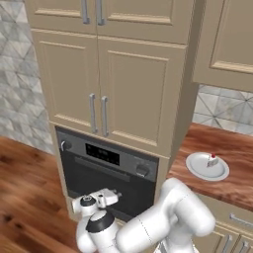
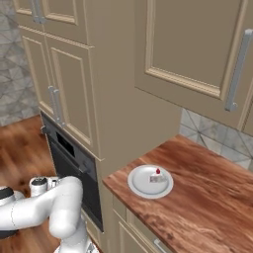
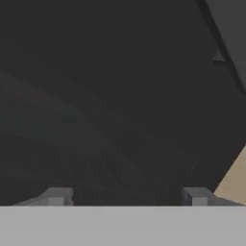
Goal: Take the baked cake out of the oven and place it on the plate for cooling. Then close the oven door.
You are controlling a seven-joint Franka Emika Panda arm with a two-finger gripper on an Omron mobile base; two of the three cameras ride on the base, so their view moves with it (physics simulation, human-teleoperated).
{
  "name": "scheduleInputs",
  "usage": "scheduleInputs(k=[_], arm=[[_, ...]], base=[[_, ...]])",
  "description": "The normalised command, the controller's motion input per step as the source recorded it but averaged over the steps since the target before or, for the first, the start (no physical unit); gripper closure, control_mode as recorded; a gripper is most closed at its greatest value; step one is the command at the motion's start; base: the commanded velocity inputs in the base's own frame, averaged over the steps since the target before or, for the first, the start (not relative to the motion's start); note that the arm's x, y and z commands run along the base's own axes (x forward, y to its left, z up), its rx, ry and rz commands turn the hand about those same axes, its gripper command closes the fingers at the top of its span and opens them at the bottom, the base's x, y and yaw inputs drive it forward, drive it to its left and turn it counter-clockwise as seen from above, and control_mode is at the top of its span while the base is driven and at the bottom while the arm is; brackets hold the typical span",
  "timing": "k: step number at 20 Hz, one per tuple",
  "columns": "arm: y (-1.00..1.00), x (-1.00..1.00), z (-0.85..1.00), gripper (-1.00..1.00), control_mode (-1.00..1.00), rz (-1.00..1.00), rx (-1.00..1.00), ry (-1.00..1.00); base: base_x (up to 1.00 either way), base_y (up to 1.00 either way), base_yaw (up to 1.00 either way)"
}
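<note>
On the wooden tabletop (image 2: 207,197), the baked cake (image 2: 157,176) already sits on the plate (image 2: 143,188). The empty pincer (image 3: 126,196), fingers spread apart, presses close to the oven door (image 1: 106,185), which looks shut or nearly so; judging by this, only confirming closure remains.

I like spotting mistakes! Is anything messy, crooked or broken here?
Nothing stands out. The cake sits upright on the plate on the counter, nothing is spilled, and the oven door looks shut.

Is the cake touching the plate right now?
Touching. In the right base view the cake sits directly on the plate, toward its right side, with no gap beneath it; the left base view shows the same.
</note>
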Motion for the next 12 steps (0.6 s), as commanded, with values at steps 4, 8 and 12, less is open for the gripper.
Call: scheduleInputs(k=[4, 8, 12], arm=[[-0.24, 1.0, -0.37, -1.0, -1.0, -0.23, -0.2, -0.62], [-0.37, 1.0, -0.51, -1.0, -1.0, -0.16, -0.15, -0.6], [-0.45, 1.0, -0.5, -1.0, -1.0, -0.07, -0.11, -0.6]], base=[[0.0, 0.0, 0.0], [0.0, 0.0, 0.0], [0.0, 0.0, 0.0]])
